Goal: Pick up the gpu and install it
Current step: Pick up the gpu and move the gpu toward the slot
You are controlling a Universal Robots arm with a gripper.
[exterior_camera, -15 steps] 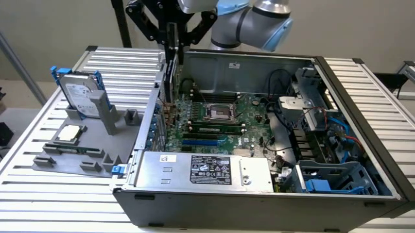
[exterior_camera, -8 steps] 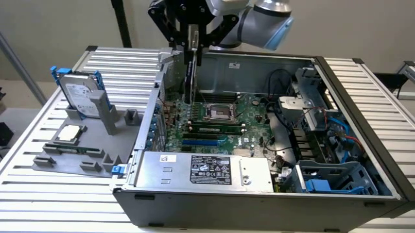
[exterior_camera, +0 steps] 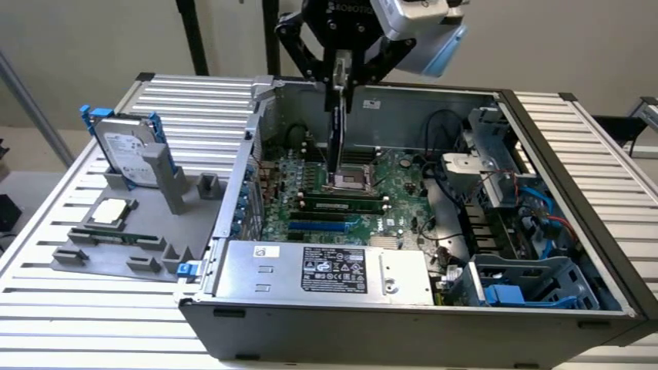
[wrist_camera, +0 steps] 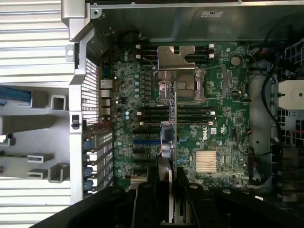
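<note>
Boxed in on four sides by the upright walls of the open grey metal computer case (exterior_camera: pixel 432 104), open on top. On the exterior view's left, bounded by a perforated wall; on its right, by the grey drive cage (exterior_camera: pixel 494 154) with blue cables. Along the near edge, the silver box-shaped power supply (exterior_camera: pixel 319 270) with a black label. Open room straight above the green motherboard (exterior_camera: pixel 396 173).

Outside the case, well apart: the silver hard drive in a blue-handled carrier (exterior_camera: pixel 129 150), upright on the white slatted table (exterior_camera: pixel 62 324).

Black pincer (exterior_camera: pixel 341 73) closed partway, clamped on the top of the thin flat gpu (exterior_camera: pixel 337 131), seen edge-on. Hangs upright over the motherboard, lower edge near the silver processor socket; cannot tell whether touching.
</note>
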